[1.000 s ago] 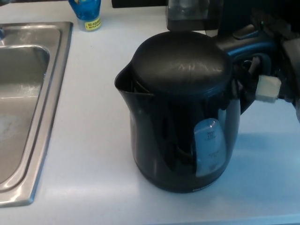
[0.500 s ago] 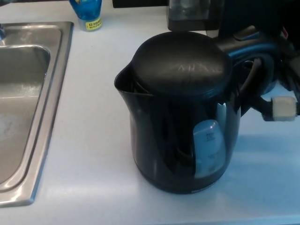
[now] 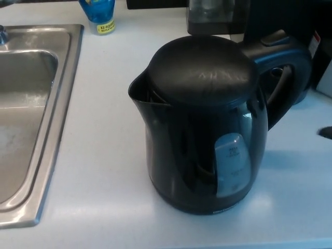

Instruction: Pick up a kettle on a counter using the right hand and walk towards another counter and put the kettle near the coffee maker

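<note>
Nearest, mid-desk: kettle [image 3: 202, 124] stands upright, lid shut, spout toward the sink, handle turned away from it, free, nothing gripping it.
Desk [image 3: 98, 171]: pale, bare around the kettle's base.
Sink [image 3: 26, 104]: steel basin, well left of the kettle.
Behind the kettle: coffee maker [image 3: 215, 15], its base just beyond the lid; the kettle looks set down close to it as asked.
Blue bottle [image 3: 98, 15]: far back, by the sink's corner.
Hands: only the right one's tip shows, at the right edge; their grip can't be told.

Pale blue-white counter [image 3: 93, 155], steel sink [image 3: 31, 104] at left (soft glare), blue bottle [image 3: 98, 13] behind
</note>
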Controlling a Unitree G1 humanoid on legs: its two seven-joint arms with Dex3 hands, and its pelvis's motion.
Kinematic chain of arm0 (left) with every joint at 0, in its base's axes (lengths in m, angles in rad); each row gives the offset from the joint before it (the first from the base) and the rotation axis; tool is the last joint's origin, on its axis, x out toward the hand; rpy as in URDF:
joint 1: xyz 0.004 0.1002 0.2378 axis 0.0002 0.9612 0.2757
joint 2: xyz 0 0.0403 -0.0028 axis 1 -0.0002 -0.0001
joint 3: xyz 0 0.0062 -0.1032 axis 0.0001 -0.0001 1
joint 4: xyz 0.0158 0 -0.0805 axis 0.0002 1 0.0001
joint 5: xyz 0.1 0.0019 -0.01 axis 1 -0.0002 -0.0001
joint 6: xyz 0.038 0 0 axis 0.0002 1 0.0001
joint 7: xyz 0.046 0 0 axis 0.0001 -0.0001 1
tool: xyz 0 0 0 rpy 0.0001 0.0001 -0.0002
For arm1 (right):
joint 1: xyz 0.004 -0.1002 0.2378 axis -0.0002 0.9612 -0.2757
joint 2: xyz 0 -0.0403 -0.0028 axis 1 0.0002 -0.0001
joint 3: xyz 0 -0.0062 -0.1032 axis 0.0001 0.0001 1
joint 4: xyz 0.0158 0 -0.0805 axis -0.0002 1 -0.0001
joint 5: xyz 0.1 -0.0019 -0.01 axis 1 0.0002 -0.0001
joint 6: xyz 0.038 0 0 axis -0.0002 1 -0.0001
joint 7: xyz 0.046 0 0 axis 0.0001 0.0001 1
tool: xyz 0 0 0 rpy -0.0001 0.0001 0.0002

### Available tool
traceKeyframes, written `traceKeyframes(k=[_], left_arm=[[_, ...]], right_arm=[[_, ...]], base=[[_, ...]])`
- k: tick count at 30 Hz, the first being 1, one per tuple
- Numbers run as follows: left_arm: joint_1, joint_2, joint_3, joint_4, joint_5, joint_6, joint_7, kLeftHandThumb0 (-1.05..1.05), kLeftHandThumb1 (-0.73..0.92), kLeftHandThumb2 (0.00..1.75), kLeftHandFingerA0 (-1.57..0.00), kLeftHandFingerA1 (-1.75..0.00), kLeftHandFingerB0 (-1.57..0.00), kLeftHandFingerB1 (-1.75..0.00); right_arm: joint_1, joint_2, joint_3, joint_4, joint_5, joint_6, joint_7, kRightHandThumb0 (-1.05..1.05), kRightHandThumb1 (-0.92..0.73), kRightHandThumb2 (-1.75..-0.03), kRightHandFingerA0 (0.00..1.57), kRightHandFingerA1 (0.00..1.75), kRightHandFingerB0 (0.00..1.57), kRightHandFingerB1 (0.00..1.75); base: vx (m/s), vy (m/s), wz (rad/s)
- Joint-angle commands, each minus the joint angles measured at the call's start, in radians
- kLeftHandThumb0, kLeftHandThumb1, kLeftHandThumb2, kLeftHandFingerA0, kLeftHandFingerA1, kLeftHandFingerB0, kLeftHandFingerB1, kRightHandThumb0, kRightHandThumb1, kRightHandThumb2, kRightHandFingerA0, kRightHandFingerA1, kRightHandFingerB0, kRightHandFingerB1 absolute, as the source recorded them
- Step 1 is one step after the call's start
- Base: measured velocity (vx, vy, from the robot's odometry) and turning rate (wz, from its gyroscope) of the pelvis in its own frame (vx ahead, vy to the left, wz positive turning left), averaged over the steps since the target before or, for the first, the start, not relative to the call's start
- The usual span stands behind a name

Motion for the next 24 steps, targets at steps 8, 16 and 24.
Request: traceKeyframes(k=[8, 16, 24], left_arm=[[0.019, -0.009, 0.009, -0.023, -0.024, -0.067, -0.029, -0.09, 0.29, 1.48, -1.09, -1.31, -1.08, -1.15], [0.033, -0.012, -0.01, -0.017, 0.017, -0.092, 0.023, -0.07, 0.22, 1.44, -1.15, -1.27, -1.1, -1.12], [0.012, -0.002, -0.025, -0.013, 0.038, -0.052, 0.057, -0.17, 0.29, 1.19, -1.16, -1.22, -1.08, -1.1]], right_arm=[[0.39, -0.049, -0.528, -0.139, 0.078, -0.012, 0.287, -0.81, -0.38, -0.66, 0.0, 0.0, 0.0, 0.0], [0.811, 0.313, -1.27, -0.145, 0.17, -0.11, 0.478, -0.52, -0.54, -0.67, 0.0, 0.0, 0.04, 0.08], [0.865, 0.62, -1.542, 0.15, 0.174, -0.325, 0.196, -0.19, -0.72, -0.61, 0.56, 0.52, 0.41, 0.38]], base=[[0.0, 0.0, 0.0], [0.0, 0.0, 0.0], [0.0, 0.0, 0.0]])
